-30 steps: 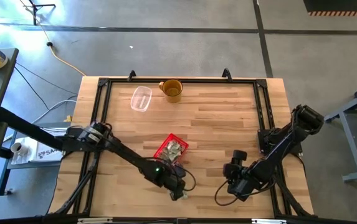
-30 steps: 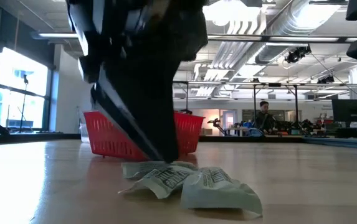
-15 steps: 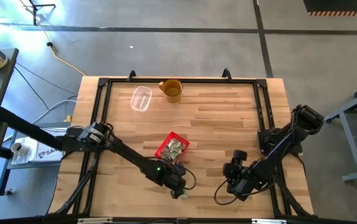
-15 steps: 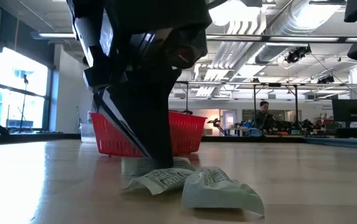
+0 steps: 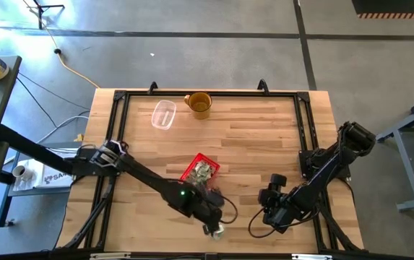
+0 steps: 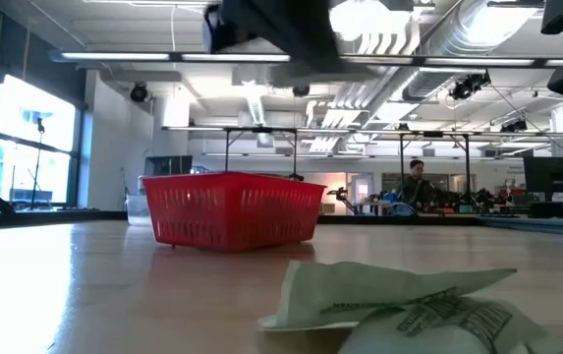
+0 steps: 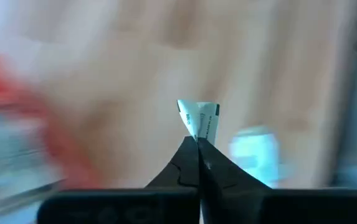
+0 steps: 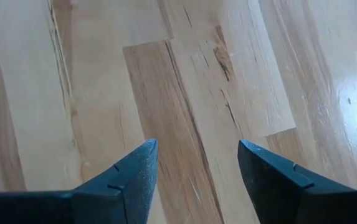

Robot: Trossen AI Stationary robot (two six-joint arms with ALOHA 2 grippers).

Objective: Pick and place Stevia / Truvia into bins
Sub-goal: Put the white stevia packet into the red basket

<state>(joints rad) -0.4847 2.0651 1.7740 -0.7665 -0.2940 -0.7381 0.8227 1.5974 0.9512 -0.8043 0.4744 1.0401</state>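
My left gripper (image 7: 198, 144) is shut on one pale green and white sweetener packet (image 7: 199, 119) and hangs above the table near its front edge (image 5: 212, 209), just in front of the red bin (image 5: 199, 170). The gripper's fingers show in the low view (image 6: 261, 22), at the top. The bin holds several packets (image 5: 202, 171). Another crumpled packet (image 6: 409, 303) lies flat on the wood by the near edge; it also shows in the high view (image 5: 218, 231). My right gripper (image 8: 194, 163) is open over bare wood at the front right (image 5: 274, 205). My left gripper pinches the packet by its near edge (image 7: 197, 135) between the two fingers. The rest of the packet sticks out past the fingertips, creased down its middle. It is lifted clear of the table.
A clear plastic container (image 5: 163, 114) and a yellow-brown mug (image 5: 199, 104) stand at the far edge. A black frame (image 5: 116, 130) runs round the tabletop. Bare wood lies between the bin and the right arm.
My left gripper has risen from the packets on the table, taking one packet up with it, and is at the top of the low view. A packet left on the table now lies nearer the near edge than before.
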